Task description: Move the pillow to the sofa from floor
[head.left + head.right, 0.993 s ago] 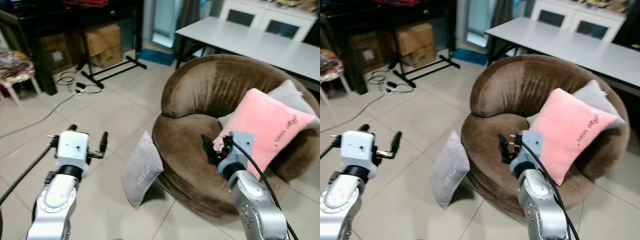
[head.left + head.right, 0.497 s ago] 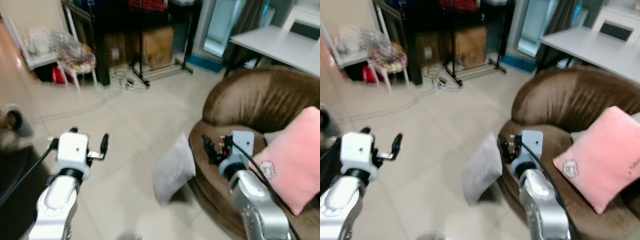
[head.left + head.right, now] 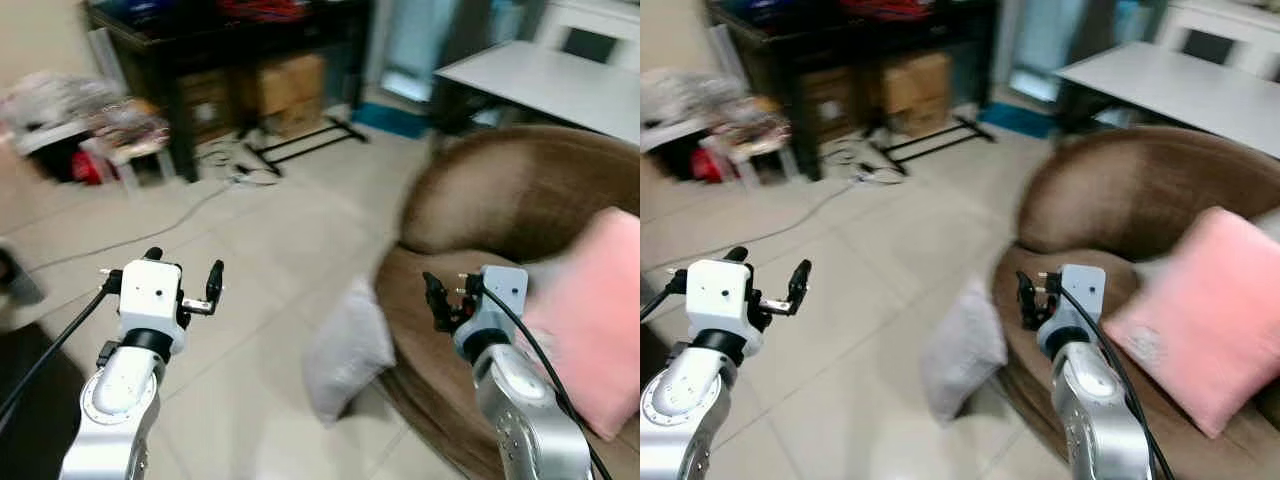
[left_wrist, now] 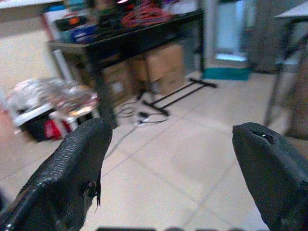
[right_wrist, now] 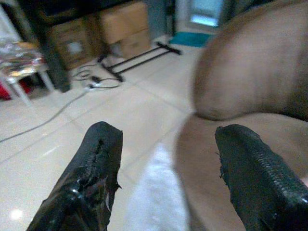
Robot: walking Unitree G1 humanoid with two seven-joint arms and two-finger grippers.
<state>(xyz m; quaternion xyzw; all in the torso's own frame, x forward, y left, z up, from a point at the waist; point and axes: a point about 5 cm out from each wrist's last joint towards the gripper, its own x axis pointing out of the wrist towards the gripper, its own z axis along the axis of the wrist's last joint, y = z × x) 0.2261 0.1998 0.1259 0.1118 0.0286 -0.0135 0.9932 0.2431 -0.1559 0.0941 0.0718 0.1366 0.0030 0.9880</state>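
A grey pillow (image 3: 347, 350) stands on its edge on the tiled floor (image 3: 250, 250), leaning against the front of a round brown sofa (image 3: 500, 210). A pink pillow (image 3: 590, 320) already rests on the sofa's seat. The head views are smeared with motion blur, and compared with half a second ago the whole scene has slid a little: the sofa and grey pillow sit at nearly the same spot in the picture, while a second ago they were seen from further right and more squarely. That shift is the camera turning as the robot moves, not the pillow moving; the pillow leans on the sofa just as it did. Both arms are raised in front of the body as before. The left end effector (image 3: 180, 290) hovers over bare floor, well apart from the pillow, its fingers spread wide and holding nothing. The right end effector (image 3: 440, 300) hangs in front of the sofa's edge, near and above the grey pillow, also spread open and empty; its wrist camera looks past its fingertips (image 5: 96, 159) at the pale pillow below and the brown sofa beside it. In the background are a dark shelf with cardboard boxes (image 3: 290, 85) and a white table (image 3: 540, 80). The task looks barely begun: the robot seems to be lining itself up, and no grasp has been made yet.
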